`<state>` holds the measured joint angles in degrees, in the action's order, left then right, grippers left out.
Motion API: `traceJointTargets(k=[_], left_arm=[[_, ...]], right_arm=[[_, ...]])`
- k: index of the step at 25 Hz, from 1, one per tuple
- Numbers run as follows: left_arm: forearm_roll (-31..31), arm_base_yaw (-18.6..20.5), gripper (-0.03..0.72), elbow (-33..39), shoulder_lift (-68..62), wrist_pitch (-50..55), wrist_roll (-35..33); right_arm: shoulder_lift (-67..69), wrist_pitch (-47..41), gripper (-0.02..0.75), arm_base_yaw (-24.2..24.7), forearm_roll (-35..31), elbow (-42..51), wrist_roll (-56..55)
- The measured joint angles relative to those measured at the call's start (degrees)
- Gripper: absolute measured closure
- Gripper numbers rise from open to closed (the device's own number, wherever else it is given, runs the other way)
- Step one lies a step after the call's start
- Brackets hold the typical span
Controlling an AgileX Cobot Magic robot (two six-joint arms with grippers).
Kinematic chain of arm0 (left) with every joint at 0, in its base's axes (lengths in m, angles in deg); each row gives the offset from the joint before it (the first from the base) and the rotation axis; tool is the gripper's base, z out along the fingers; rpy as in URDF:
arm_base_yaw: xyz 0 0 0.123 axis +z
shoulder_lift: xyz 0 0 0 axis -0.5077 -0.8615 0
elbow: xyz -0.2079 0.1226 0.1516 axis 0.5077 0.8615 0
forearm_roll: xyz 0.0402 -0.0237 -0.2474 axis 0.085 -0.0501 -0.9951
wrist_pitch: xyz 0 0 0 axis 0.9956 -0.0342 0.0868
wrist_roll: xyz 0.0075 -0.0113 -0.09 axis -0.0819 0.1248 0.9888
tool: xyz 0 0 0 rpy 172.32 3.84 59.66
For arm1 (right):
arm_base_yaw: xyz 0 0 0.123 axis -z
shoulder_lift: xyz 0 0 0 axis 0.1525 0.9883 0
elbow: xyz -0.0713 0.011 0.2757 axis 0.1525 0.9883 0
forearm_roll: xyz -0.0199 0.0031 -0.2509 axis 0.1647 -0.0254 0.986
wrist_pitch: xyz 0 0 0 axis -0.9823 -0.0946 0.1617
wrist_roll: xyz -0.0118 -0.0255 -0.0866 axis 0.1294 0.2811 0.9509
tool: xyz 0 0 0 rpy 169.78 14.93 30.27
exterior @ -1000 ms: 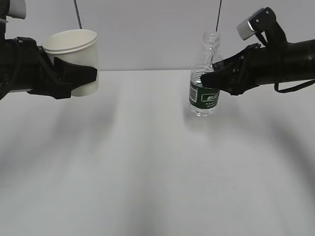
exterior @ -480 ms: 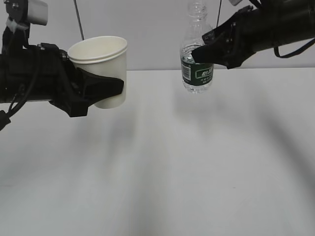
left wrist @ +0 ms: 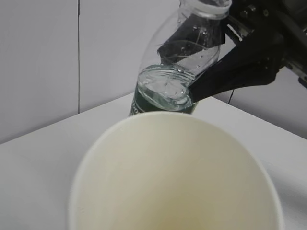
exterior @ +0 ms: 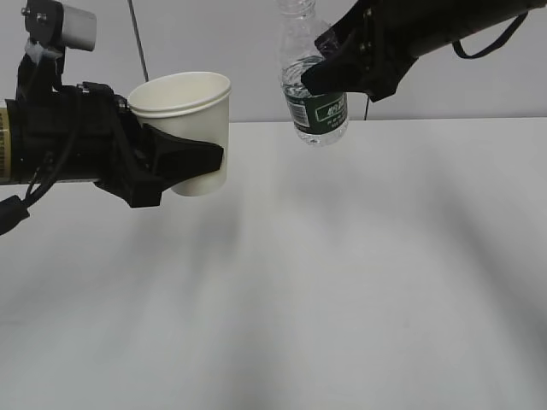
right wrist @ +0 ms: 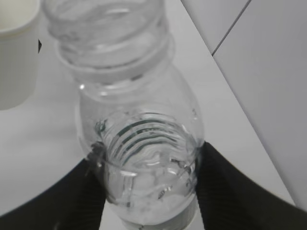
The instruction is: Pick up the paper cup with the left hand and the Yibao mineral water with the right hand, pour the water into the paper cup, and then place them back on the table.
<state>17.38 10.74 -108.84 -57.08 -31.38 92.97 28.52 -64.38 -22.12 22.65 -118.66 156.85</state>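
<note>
Table (exterior: pixel 359 282): from my station I saw a wide plain white top filling the lower scene, with soft shadows across it; both task things hung above it, neither touching.
Right hand (exterior: pixel 318 75): black, it reached in from the upper right, above the table's far edge — its fingers (right wrist: pixel 225 191) closed on either side of the bottle's body, holding it.
Left hand (exterior: pixel 201 158): black, it came in from the left above the table, with a grey camera block on top; its fingers clasped the cup's lower wall, holding it.
Paper cup (exterior: pixel 188 128): cream-white, upright, mouth up, lifted clear of the table's left half; in my left wrist view its inside looked dry (left wrist: pixel 175 191).
Yibao mineral water (exterior: pixel 313 81): clear bottle with a dark green label band, capless, held roughly upright above the table's far edge, to the right of the cup and higher — water sat in its lower part (left wrist: pixel 165 88). I saw a gap between bottle and cup.
</note>
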Motion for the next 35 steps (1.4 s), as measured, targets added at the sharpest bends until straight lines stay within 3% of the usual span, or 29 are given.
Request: traceJointTargets(k=[11, 20, 35], left_arm=[[0.1, 0.0, 0.319, -0.1, -0.1, -0.1, 0.8], [1.2, 0.0, 0.319, -0.1, -0.1, -0.1, 1.0], [5.0, -0.1, 0.319, -2.0, -2.0, -2.0, 3.9]], right_arm=[[0.0, 1.0, 0.306, -7.6, 11.6, -4.7, -1.7], [0.0, 4.0, 0.307, -8.0, 18.8, -4.7, -1.7], [0.0, 4.1, 0.307, -8.4, 19.5, -4.7, 0.8]])
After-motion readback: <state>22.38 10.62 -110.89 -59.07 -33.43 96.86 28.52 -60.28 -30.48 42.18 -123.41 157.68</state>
